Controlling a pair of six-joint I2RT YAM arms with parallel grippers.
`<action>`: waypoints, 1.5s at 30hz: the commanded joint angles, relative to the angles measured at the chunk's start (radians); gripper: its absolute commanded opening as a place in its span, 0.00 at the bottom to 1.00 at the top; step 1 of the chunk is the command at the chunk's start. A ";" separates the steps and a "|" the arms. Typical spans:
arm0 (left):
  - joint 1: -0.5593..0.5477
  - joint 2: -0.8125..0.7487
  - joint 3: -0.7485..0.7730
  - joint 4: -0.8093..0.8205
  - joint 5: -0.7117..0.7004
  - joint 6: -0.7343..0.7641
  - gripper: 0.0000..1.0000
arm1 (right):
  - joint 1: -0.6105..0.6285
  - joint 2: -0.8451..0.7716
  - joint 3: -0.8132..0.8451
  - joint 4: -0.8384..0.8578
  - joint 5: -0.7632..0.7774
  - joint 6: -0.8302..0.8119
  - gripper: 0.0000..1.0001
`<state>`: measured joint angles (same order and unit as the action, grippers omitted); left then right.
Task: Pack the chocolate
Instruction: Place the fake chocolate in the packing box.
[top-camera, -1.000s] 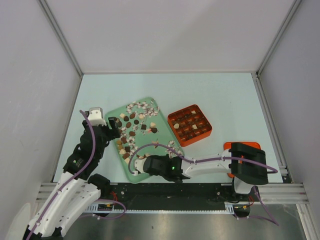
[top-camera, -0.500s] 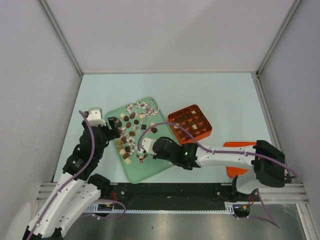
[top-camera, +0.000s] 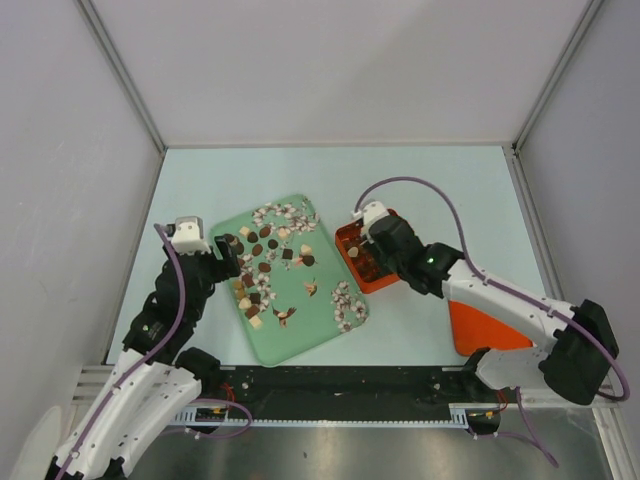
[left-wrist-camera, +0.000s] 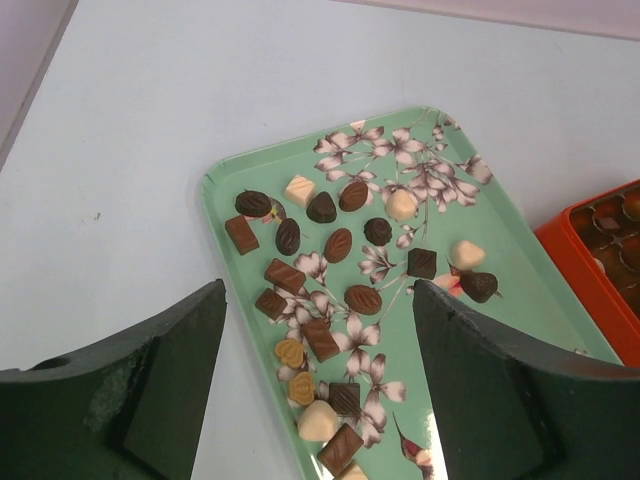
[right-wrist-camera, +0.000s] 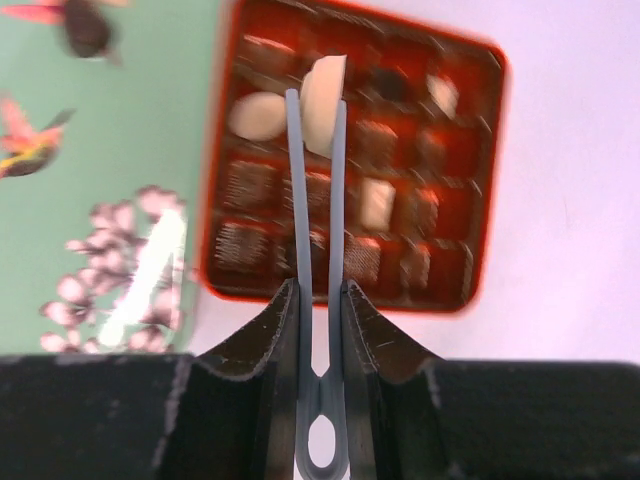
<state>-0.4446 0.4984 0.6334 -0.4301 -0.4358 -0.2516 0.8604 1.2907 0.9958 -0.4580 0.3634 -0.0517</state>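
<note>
– On the green tray (top-camera: 296, 340), mostly. That's where the chocolate (left-wrist-camera: 338, 244) lies: loose dark, lighter brown and cream pieces scattered across the flower print, thickest toward the tray's left side.

– And the rest of it?

– More pieces sit in the cells of the orange box (right-wrist-camera: 483, 190), which stands just beside the tray's right edge on the desk (top-camera: 430, 190). One cream piece (right-wrist-camera: 322, 90) is held up over the box, pinched between the tips of thin grey tweezers (right-wrist-camera: 321, 395).

– What has hold of the tweezers?

– The right end effector (right-wrist-camera: 318, 300). Its fingers are drawn nearly together, clamped on the tweezers' handle end, and the arm reaches over the box from the right.

– The other one?

– The left end effector (left-wrist-camera: 318, 300) hangs at the tray's left edge with its fingers spread wide and nothing between them.

– Anything more on the desk?

– A flat orange piece (top-camera: 490, 325) lies near the right arm's base, partly under the arm and well apart from the tray.
</note>
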 joint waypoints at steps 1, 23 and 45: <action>0.009 -0.021 -0.009 0.027 0.029 0.021 0.80 | -0.150 -0.099 -0.043 -0.103 -0.052 0.180 0.05; 0.009 -0.032 -0.012 0.030 0.040 0.023 0.80 | -0.431 -0.041 -0.126 -0.033 -0.251 0.179 0.08; 0.009 -0.027 -0.012 0.030 0.040 0.025 0.80 | -0.462 -0.001 -0.141 0.009 -0.284 0.181 0.28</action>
<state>-0.4446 0.4709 0.6209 -0.4290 -0.4068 -0.2512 0.4034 1.3037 0.8597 -0.4580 0.0868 0.1223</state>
